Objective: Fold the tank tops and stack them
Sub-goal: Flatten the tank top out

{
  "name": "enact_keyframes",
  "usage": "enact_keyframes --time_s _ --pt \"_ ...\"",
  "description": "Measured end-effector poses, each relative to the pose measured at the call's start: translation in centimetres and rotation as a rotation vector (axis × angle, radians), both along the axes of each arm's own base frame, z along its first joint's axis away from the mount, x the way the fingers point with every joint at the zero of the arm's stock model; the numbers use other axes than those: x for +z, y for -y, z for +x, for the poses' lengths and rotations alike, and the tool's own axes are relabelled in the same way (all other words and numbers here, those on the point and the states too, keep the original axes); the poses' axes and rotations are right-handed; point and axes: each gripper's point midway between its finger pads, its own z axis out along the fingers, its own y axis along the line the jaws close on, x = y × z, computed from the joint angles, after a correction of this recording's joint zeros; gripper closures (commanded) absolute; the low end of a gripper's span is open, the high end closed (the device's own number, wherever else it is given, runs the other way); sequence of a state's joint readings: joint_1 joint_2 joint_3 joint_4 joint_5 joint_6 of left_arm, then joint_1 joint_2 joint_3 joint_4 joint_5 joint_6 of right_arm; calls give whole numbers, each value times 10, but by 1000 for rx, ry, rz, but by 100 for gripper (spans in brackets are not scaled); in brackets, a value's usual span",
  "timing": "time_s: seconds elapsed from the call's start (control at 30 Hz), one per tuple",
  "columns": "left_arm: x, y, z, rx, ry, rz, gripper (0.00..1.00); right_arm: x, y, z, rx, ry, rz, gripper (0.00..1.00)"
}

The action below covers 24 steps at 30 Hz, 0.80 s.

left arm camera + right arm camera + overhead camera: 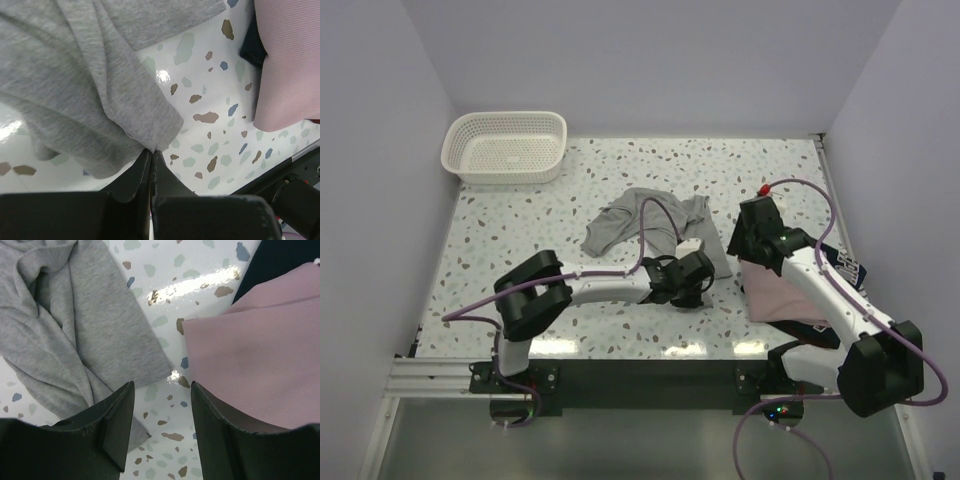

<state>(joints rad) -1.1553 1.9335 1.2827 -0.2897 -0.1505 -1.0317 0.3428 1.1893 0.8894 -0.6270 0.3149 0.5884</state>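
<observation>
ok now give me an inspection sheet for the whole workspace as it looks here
surface: glossy white speckled table
job's things: grey top crumpled mid-table; pink top folded flat at the right; navy top peeking out beside the pink one
clutter: white basket at the far left corner, nothing seen inside
grippers: left gripper shut on the grey top's edge; right gripper open, above the gap between the grey and pink tops
cables: purple cables run along both arms, one loop arcing over the grey top
surroundings: plain pale walls on three sides; metal rail at the near edge
</observation>
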Motion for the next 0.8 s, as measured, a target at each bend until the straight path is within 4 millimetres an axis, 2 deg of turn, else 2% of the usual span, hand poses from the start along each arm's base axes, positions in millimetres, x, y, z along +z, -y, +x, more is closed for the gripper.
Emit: enact_keyframes --time_s 0.17,0.3,0.37,0.47,0.57,0.8 --pt "35 -24 10 49 49 -38 100 -21 -11 -6 47 -69 36 50" --pt "72 -61 30 133 97 -101 100 -47 -20 -9 78 -136 61 52" --pt "82 -82 39 178 114 -117 100 -60 -23 -13 89 -173 71 53" --pt "86 -109 48 237 129 -116 100 -75 -25 -19 97 -217 76 53" --pt "86 -128 49 268 136 -103 100 -83 -24 -23 95 -229 77 53" --pt "96 -153 49 307 148 -107 100 -98 -23 -26 86 -250 74 52"
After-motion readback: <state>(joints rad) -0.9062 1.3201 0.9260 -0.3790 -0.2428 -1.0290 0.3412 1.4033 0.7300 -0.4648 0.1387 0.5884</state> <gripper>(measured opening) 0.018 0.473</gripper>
